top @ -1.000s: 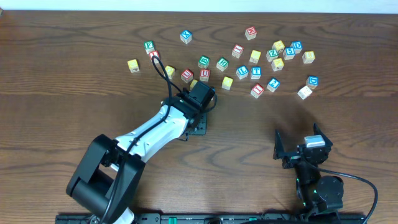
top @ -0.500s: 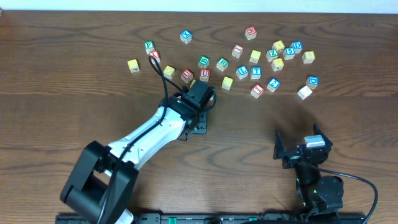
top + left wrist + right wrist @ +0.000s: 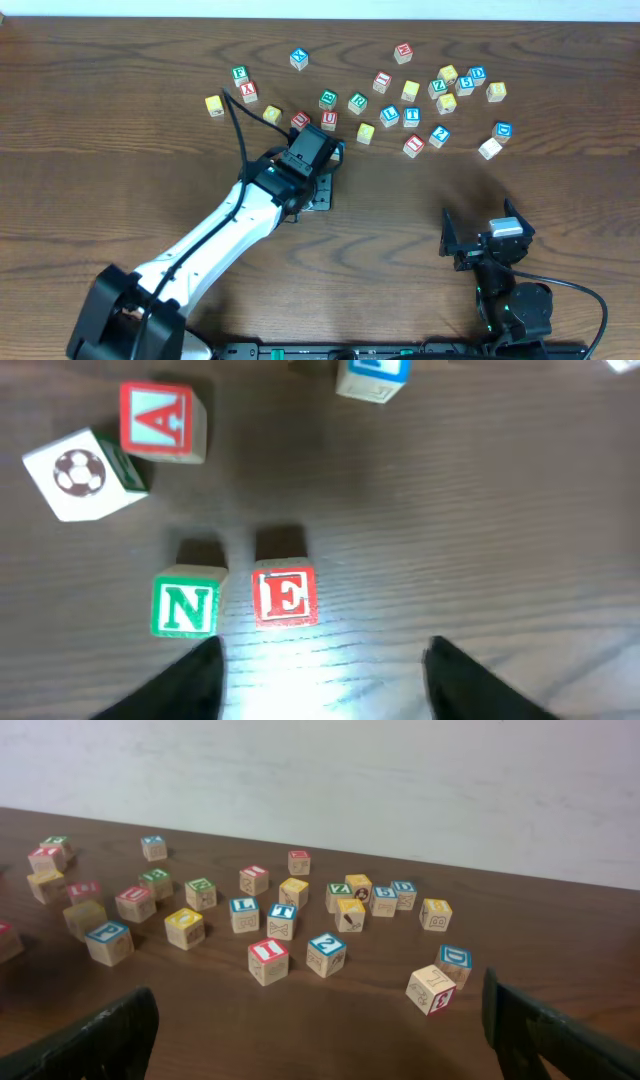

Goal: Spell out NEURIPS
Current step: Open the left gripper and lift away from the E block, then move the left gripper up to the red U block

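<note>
While the left end effector (image 3: pixel 318 188) hangs low over the dark wooden table (image 3: pixel 120 170) in the overhead view, its arm hides the start of the word. The other small wooden letter cubes (image 3: pixel 411 117) lie scattered beyond it, toward the far edge. The right end effector (image 3: pixel 478 238) sits well apart near the front, fingers spread wide and empty.

Seen from the left wrist, the green-lettered wooden N cube (image 3: pixel 186 608) and the red-lettered wooden E cube (image 3: pixel 285 597) stand upright just beside each other, with a narrow gap between. The left end effector (image 3: pixel 325 680) has its fingers apart and holds nothing; E lies beyond the fingertips, not between them. The step looks like letting go of E. One fingertip is near N's corner, so the retreat should go straight up, jaws kept wide until clear. The next letter belongs on E's far side, same line, same gap.

From the right wrist, the right end effector (image 3: pixel 318 1020) frames the scatter with open fingers; the letters there are too small to read surely.
</note>
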